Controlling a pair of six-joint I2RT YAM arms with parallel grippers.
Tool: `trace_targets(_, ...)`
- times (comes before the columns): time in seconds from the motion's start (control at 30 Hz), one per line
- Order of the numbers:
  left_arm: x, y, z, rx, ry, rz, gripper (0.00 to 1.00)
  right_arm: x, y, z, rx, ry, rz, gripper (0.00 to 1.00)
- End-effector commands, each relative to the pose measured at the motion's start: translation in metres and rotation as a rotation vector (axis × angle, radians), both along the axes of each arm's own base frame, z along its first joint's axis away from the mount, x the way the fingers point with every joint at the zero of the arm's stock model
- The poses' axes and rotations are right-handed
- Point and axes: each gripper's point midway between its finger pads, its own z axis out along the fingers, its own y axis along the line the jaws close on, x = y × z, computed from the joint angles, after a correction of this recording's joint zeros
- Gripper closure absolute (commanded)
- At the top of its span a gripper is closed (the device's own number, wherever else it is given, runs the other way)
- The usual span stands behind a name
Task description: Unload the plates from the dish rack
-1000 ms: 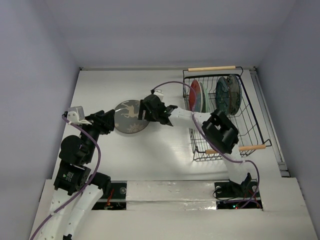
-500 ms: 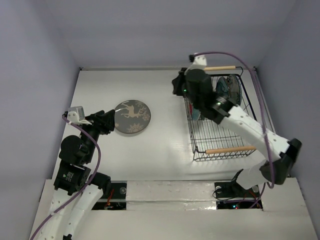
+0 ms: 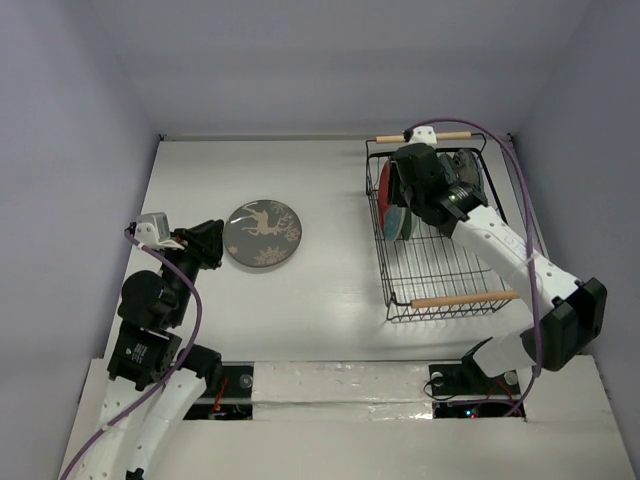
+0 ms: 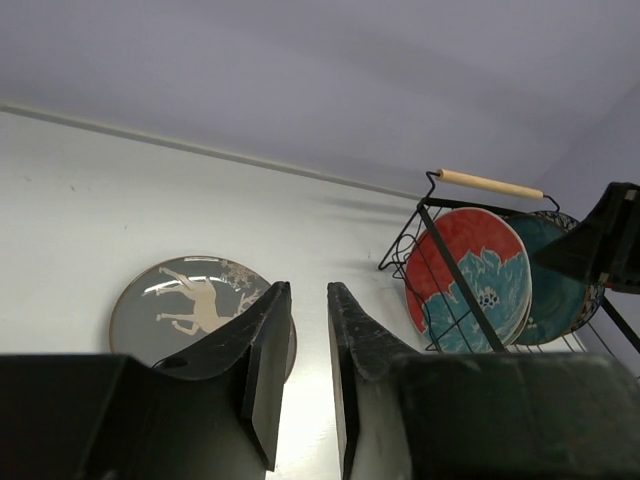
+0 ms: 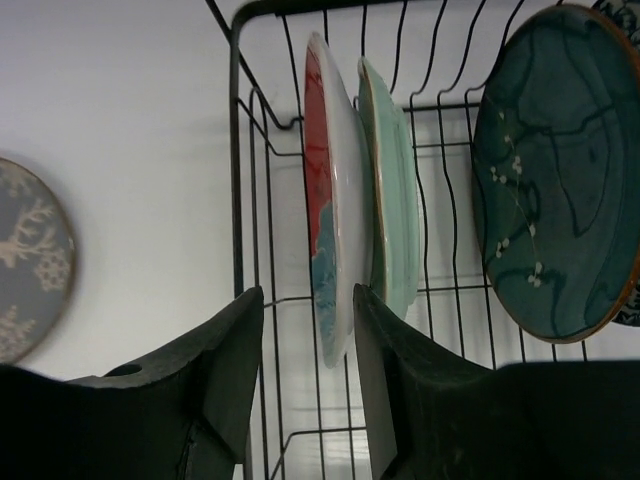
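Jaws: parted, empty on left gripper [image 4: 307,295] and right gripper [image 5: 307,300]; found deer plate [image 3: 263,233] unloaded onto desk [image 3: 320,300], at least three plates [image 5: 395,200] left in dish rack [image 3: 455,299].

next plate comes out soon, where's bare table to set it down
Bare table lies between the deer plate and the dish rack, and beyond that plate up to the table's far edge. Crowded: the rack's far end, with standing plates and the right gripper; the left gripper flanks the deer plate.

Your left arm [image 3: 150,305] and right arm [image 3: 497,243] show white shells, black joint housings and purple cables [image 3: 198,312]; the left pincer [image 4: 308,335] and right pincer [image 5: 310,350] have matte-black fingers [image 4: 265,365].
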Motion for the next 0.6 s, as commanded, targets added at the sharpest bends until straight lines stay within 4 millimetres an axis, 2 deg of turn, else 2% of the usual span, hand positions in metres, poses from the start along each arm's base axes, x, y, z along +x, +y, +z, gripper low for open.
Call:
trace_targets(0.0, 0.001, 0.003, 0.011, -0.012, -0.034, 0.015, 0.8, 0.01, -0.005, 0.008, -0.047, 0.002, -0.002, 0.53)
trace_targets(0.2, 0.0, 0.0, 0.012, -0.007, -0.04, -0.002, 0.65, 0.021, -0.011, -0.009, -0.109, 0.044, -0.043, 0.54)
trace_targets(0.57, 0.0, -0.001, 0.013, -0.007, -0.041, -0.006, 0.6, 0.04, -0.009, -0.035, -0.171, 0.098, -0.053, 0.59)
